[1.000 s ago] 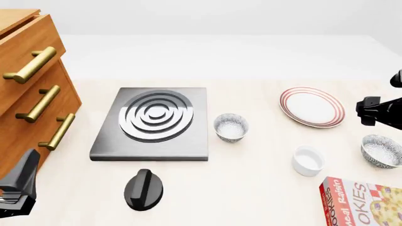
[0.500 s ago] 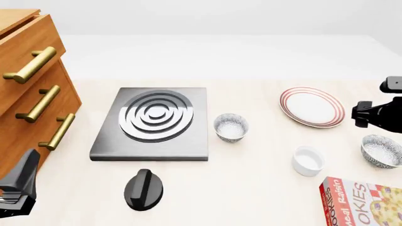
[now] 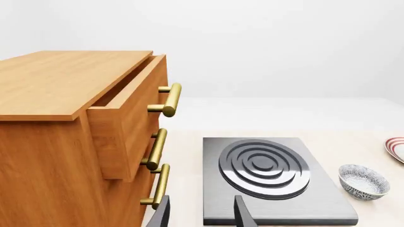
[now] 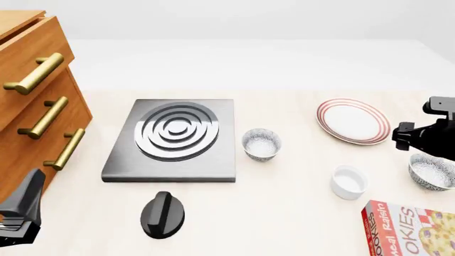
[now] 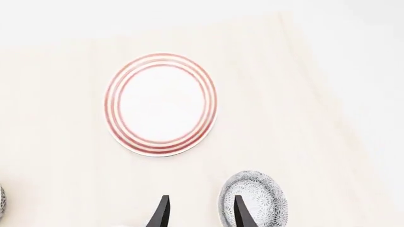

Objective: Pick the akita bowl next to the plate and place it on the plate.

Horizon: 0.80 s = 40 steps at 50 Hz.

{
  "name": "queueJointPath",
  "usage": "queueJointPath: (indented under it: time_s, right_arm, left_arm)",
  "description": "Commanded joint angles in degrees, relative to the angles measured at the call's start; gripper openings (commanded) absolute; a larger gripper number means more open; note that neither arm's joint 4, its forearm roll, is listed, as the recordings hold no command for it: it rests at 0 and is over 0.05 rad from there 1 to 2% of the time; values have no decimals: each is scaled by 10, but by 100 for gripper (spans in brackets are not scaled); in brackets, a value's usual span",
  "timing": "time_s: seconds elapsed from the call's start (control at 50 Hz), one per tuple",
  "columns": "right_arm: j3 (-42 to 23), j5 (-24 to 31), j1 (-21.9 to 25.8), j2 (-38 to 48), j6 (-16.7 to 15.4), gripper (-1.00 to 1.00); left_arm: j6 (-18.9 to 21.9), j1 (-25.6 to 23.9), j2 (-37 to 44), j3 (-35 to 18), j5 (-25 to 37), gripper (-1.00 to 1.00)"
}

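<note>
The akita bowl (image 4: pixel 431 170), speckled dark grey and white, sits on the table at the far right, near side of the plate (image 4: pixel 353 121). The plate is white with thin red rings. My right arm (image 4: pixel 425 136) hovers between the two, just above the bowl. In the right wrist view my right gripper (image 5: pixel 199 213) is open and empty, with the akita bowl (image 5: pixel 254 203) just beside one finger and the plate (image 5: pixel 162 104) farther ahead. My left gripper (image 3: pixel 200 217) is open and empty at the near left corner (image 4: pixel 20 213), far from both.
A second speckled bowl (image 4: pixel 261 144) stands beside the square grey stove plate (image 4: pixel 174 140). A plain white cup (image 4: pixel 348 182) and a cookies box (image 4: pixel 412 229) lie near the akita bowl. A black knob (image 4: pixel 162 213) sits in front of the stove. A wooden drawer cabinet (image 4: pixel 35 101) fills the left.
My right arm has shifted left and a little lower, closer to the akita bowl and the plate's edge. The left arm and all objects have stayed still.
</note>
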Motion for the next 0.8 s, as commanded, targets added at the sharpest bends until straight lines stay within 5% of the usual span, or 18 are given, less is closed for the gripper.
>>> queueJointPath:
  time_s: [0.02, 0.62, 0.8]
  right_arm:
    - [19, -37, 2, 27, 11, 100]
    - [24, -77, -24, 77, 9, 100]
    - [42, -164, -32, 160, 14, 100]
  left_arm:
    - [0, 0, 0, 0, 0, 100]
    - [0, 0, 0, 0, 0, 100]
    - [0, 0, 0, 0, 0, 100]
